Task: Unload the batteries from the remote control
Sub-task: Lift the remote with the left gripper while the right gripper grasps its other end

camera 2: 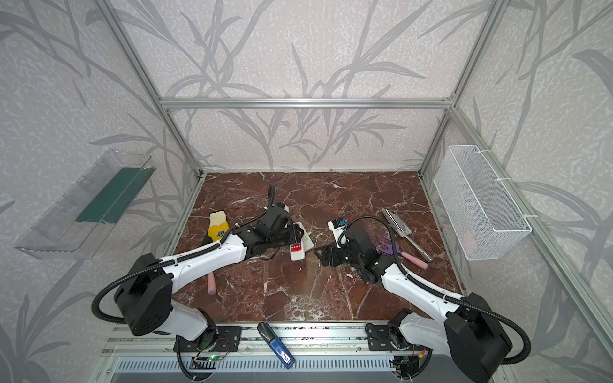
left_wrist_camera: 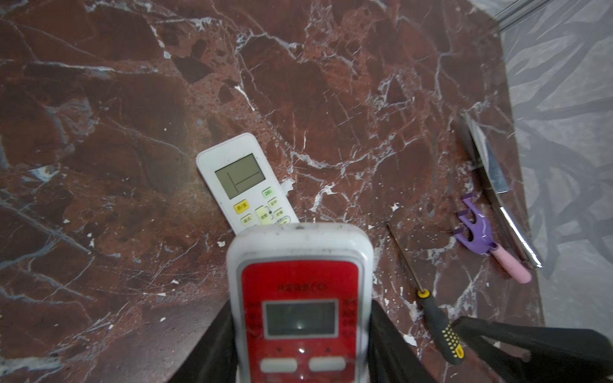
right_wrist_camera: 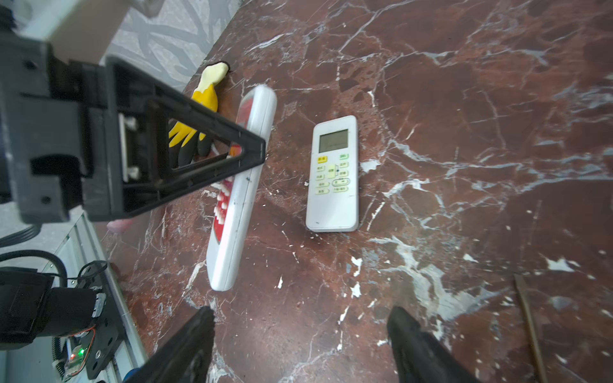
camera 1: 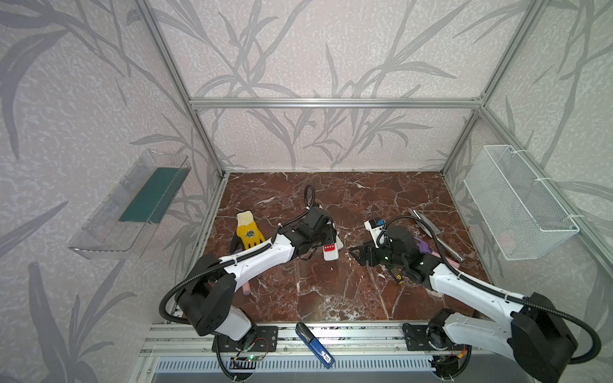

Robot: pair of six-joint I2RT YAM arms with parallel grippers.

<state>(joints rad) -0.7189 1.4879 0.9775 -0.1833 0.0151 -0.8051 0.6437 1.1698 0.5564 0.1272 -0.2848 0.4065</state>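
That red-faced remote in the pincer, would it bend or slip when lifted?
The red remote looks like a hard plastic shell, so probably stiff, not floppy. Its smooth sides might slip within the left pincer. Being slim, it is likely light.

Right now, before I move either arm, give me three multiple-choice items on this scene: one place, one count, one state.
1. Where is the white remote? A in the wire basket; B flat on the table beside the red-faced remote; C on the front rail.
2. How many remotes show? A one; B two; C three.
3. The right gripper is: A open, empty; B shut on the screwdriver; C shut on a battery.
Answers: B, it lies face up on the table; B, one white, one red-faced; A, its jaws stand apart with nothing between.
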